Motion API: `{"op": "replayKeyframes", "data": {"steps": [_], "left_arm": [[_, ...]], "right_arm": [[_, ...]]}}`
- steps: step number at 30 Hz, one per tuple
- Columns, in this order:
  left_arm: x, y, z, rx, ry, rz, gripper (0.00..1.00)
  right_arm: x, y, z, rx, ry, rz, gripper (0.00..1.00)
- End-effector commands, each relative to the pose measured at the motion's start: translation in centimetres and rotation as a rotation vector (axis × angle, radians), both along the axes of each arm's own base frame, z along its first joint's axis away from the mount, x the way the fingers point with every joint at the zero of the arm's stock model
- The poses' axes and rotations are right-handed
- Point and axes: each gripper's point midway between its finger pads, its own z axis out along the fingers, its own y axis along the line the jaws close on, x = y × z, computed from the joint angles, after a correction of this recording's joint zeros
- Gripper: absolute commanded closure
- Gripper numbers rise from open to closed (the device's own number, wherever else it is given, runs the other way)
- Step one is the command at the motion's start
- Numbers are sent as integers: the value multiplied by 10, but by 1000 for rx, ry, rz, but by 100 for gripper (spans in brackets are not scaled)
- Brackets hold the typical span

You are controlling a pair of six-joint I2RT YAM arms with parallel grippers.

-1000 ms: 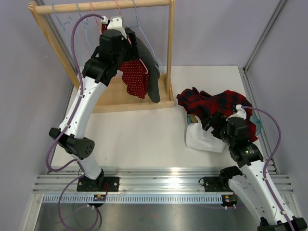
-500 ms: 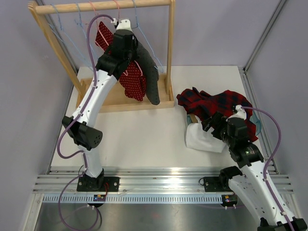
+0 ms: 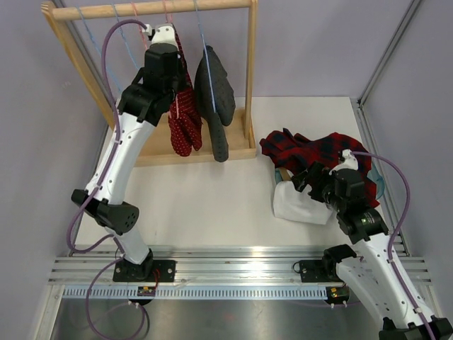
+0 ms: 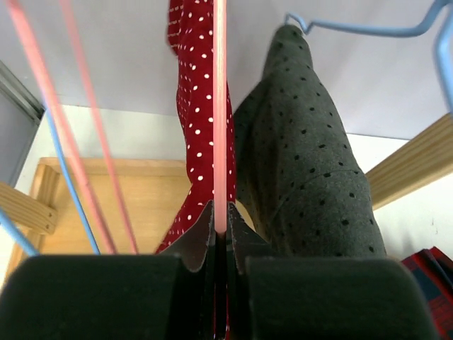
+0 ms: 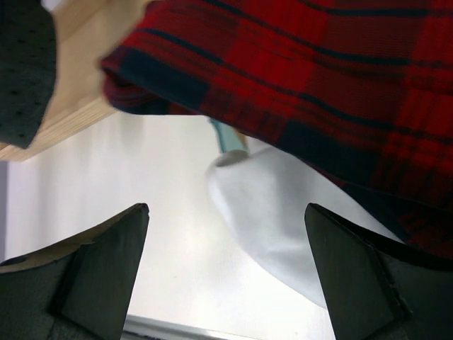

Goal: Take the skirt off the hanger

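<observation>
The red white-dotted skirt (image 3: 185, 120) hangs from a pink hanger on the wooden rail (image 3: 106, 11). In the left wrist view the skirt (image 4: 192, 85) drops behind the pink hanger wire (image 4: 220, 106). My left gripper (image 4: 220, 212) is shut on that wire, high up by the rail (image 3: 172, 44). My right gripper (image 5: 226, 212) stands open low over the table at the right (image 3: 306, 178). It holds nothing, and a white cloth (image 5: 283, 212) lies below it.
A grey dotted garment (image 3: 214, 92) hangs on a blue hanger just right of the skirt, close beside it (image 4: 311, 163). More pink and blue hangers (image 4: 67, 134) hang to the left. The rack's wooden base (image 3: 152, 145) sits below. A red plaid garment (image 3: 318, 152) lies at the right.
My left gripper has shut on the pink hanger wire. The skirt and grey garment have swung and now hang narrower, edge-on. The right arm barely shifted.
</observation>
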Motion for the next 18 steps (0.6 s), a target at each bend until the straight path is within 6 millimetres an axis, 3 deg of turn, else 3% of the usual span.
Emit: {"op": "replayKeyframes", "data": {"steps": [1, 5, 6, 8, 9, 11, 12, 13, 14, 15, 16, 17, 18], "left_arm": [[-36, 19, 78, -47, -179, -2, 100], [-62, 14, 96, -81, -190, -93, 100], [-67, 13, 96, -87, -181, -112, 100], [-77, 8, 97, -106, -171, -148, 100], [-82, 9, 95, -107, -165, -152, 100], [-89, 3, 92, -107, -156, -173, 100], [-92, 0, 89, -106, -148, -180, 100], [-98, -4, 88, -105, -144, -194, 100], [-101, -6, 87, -108, -141, -201, 100], [-103, -8, 86, -110, -138, -205, 100], [-108, -13, 85, -111, -132, -221, 100], [-110, -14, 85, -113, -132, -225, 100], [-114, -17, 84, -115, -128, -237, 100]], "right_arm": [[9, 32, 69, 64, -204, 191, 0], [-2, 74, 137, 159, -376, 454, 1], [-6, 79, 162, 175, -431, 491, 1], [-7, 90, 182, 181, -464, 553, 1], [-9, 93, 204, 158, -517, 569, 1], [-10, 110, 210, 119, -513, 608, 1], [-14, 118, 228, 84, -565, 634, 1], [-7, 131, 224, 59, -543, 652, 1], [-15, 150, 221, 39, -525, 686, 1], [-16, 159, 235, 13, -555, 700, 1], [-8, 177, 218, -32, -496, 723, 1], [-19, 198, 216, -62, -495, 749, 1], [-16, 206, 224, -104, -520, 734, 1]]}}
